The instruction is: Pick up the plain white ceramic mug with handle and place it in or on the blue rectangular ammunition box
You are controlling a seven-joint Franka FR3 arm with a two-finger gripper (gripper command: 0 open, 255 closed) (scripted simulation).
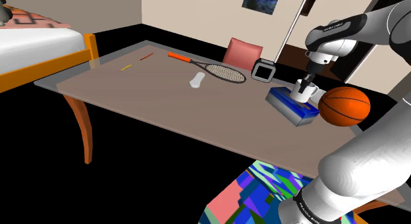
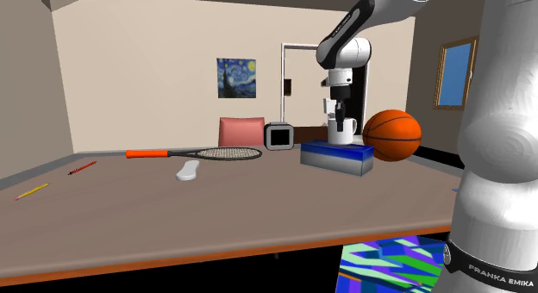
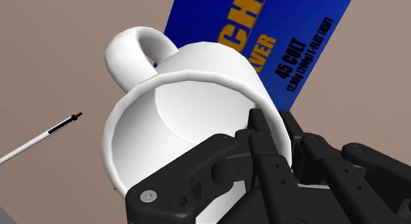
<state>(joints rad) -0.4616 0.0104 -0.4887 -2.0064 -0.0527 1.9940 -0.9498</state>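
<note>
Two fingers on one mug wall: your gripper is pinched down on the rim of the white mug, one finger inside the cup and the other outside, so only the wall's thickness keeps them apart. The mug hangs upright right over the blue box, at the box's far end, with its handle sticking out toward the second exterior view's right. I honestly can't tell if the base is touching the lid or just above it. From the wrist you can see yellow and black lettering on the blue lid under the mug. An orange basketball sits just beside the box on the shoulder view's right. A small black cube is near the box's far side, and a tennis racket with an orange grip lies well off to the left on the table.
</note>
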